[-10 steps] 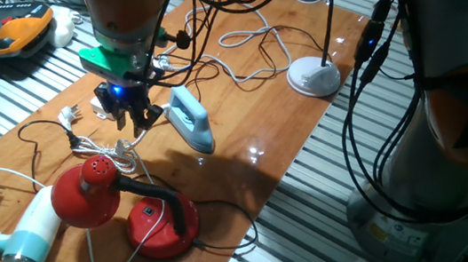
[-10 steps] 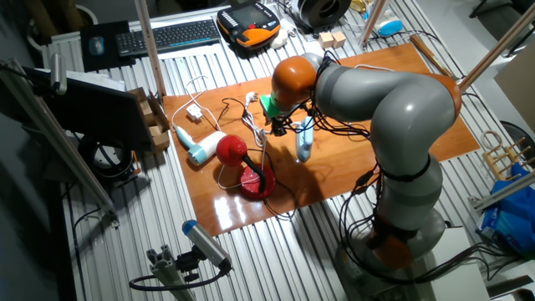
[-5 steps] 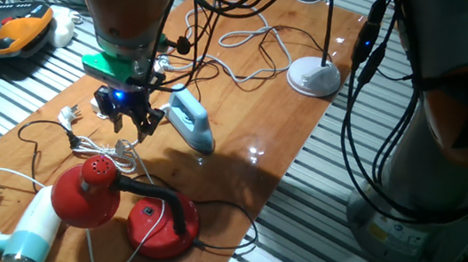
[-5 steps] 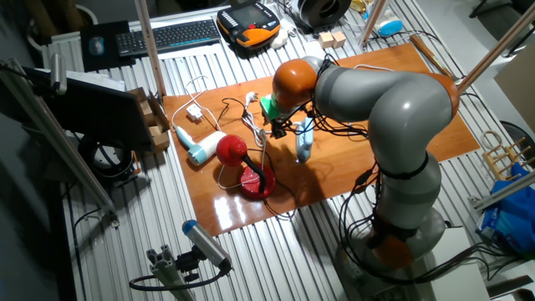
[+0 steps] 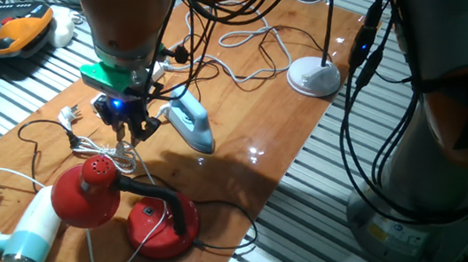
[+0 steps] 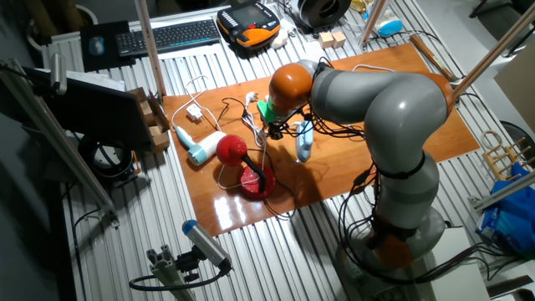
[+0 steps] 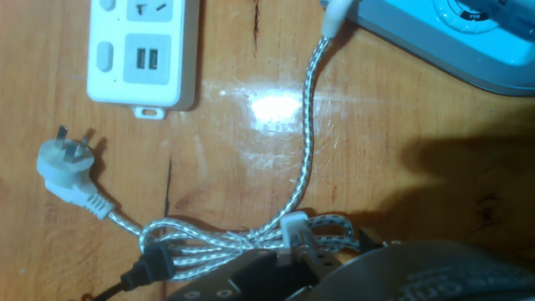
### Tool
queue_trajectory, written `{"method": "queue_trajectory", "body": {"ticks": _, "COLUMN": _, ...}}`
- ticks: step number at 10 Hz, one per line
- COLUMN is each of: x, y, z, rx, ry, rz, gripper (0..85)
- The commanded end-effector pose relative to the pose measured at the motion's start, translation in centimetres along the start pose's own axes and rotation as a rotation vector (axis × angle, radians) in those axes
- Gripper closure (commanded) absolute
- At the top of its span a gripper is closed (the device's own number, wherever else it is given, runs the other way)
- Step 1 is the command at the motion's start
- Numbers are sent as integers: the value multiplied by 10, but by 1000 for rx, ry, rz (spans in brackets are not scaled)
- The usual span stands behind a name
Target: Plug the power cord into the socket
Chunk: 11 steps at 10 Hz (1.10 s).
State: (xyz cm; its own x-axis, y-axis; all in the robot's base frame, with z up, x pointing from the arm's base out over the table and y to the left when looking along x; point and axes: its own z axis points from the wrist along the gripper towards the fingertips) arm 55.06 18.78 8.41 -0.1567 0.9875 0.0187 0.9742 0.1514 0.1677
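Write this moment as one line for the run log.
gripper: hovers over bundled cord | socket: beside iron, visible outlets free | plug-in: not done

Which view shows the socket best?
Hand view: the socket lies at top left, its outlets and USB ports sharp, though its upper part runs out of frame. In both fixed views the arm and gripper hide it; I cannot pick it out.

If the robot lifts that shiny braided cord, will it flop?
Probably floppy: the silvery braided cord bends in loose loops. The white clip would likely keep those loops bunched. Its end enters the pale blue iron, so it may tug.
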Motion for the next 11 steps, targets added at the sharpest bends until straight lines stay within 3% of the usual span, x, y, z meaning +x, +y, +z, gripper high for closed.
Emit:
{"method": "queue_trajectory", "body": {"ticks": 1, "x": 0, "y": 1, "z": -1, "rx": -4, "ry": -2, "rz": 8, "gripper": 510}}
{"method": "queue_trajectory", "body": {"ticks": 2, "x": 1, "y": 4, "z": -4, "rx": -7, "ry": -9, "rz": 16, "gripper": 340}}
{"method": "queue_trajectory", "body": {"ticks": 6, "x": 1, "y": 9, "z": -3, "rx": -18, "ry": -24, "rz": 17, "gripper": 340}}
{"method": "queue_trajectory", "body": {"ticks": 11, "x": -2, "y": 8, "z": 5, "rx": -22, "ry": -14, "rz": 10, "gripper": 340}}
